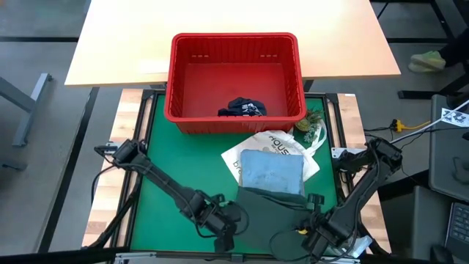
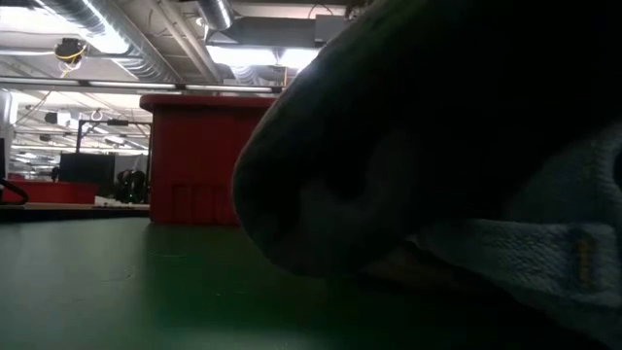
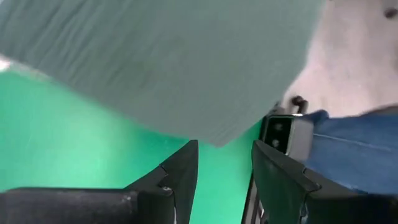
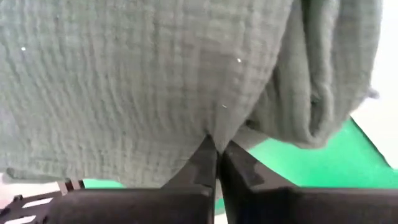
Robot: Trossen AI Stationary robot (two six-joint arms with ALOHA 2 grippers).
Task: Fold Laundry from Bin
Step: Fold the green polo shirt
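Two pincers, both mine, low at the 6 o'clock edge of the green table [image 1: 168, 154]. Right pincer [image 4: 217, 155] sits about 5 o'clock from the folded stack, fingers pinched together with the hem of the dark olive-green garment [image 4: 143, 81] right at the tips; cannot tell if cloth is actually caught between them. Left pincer [image 3: 225, 168] sits about 7 o'clock from the stack, fingers apart, nothing between them, same olive cloth filling its wrist view just past the tips.

Stack at table center-right: light blue shirt [image 1: 271, 170] folded flat, olive garment at its near edge, sticking out toward 6 o'clock. Both lie over the white tote bag [image 1: 272, 143], lettering partly visible. Small green-patterned item [image 1: 311, 126] at 1 o'clock from the stack, touching the tote, too small to identify.

Red bin [image 1: 234, 42] at 12 o'clock, straddling the green mat and the light wooden tabletop [image 1: 124, 37] behind. Navy shorts [image 1: 243, 108] bunched inside the bin against its near wall. Low view mostly blocked by dark cloth close to the lens; bin wall shows behind.
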